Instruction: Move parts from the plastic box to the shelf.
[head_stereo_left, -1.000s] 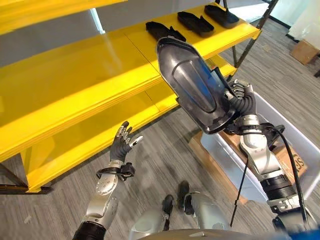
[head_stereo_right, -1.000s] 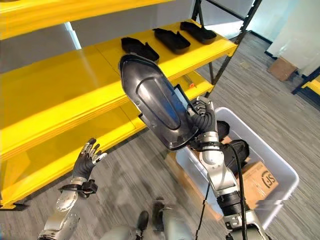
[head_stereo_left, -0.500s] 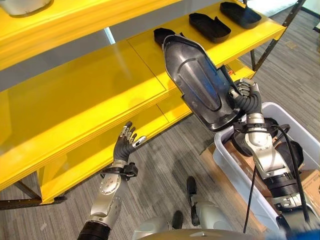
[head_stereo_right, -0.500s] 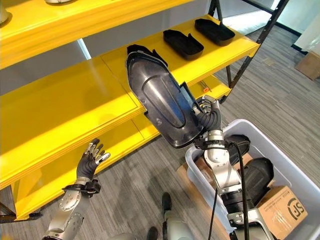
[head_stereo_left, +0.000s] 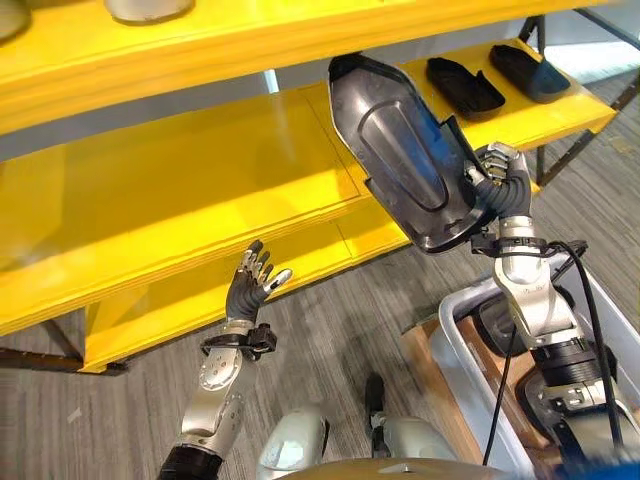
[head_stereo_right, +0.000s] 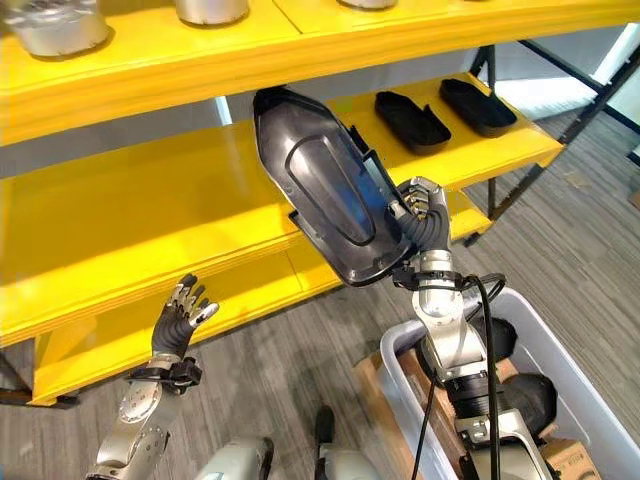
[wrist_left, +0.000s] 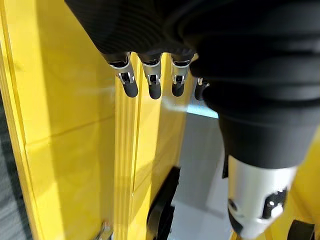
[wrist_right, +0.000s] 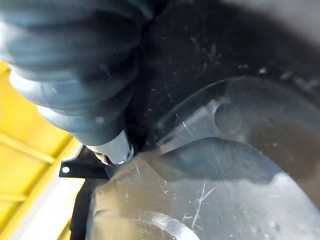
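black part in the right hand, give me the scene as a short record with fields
held part: large black part, raised in front of the middle shelf
right hand: right hand curled round the part's lower edge
left hand: left hand open, raised, holding nothing
already on shelf: three black parts at the shelf's right end
box: plastic box at lower right, dark parts inside
top shelf: metal pots

The scene is brightly and evenly lit from overhead. The yellow shelf (head_stereo_left: 200, 190) carries broad soft glare across its middle board, and shadow lies under the upper board's front edge. The dark plastic part (head_stereo_right: 330, 190) shows a bluish reflection along its raised centre. In the right wrist view the hand is blurred. The shelf boards appear bowed toward the frame edges.
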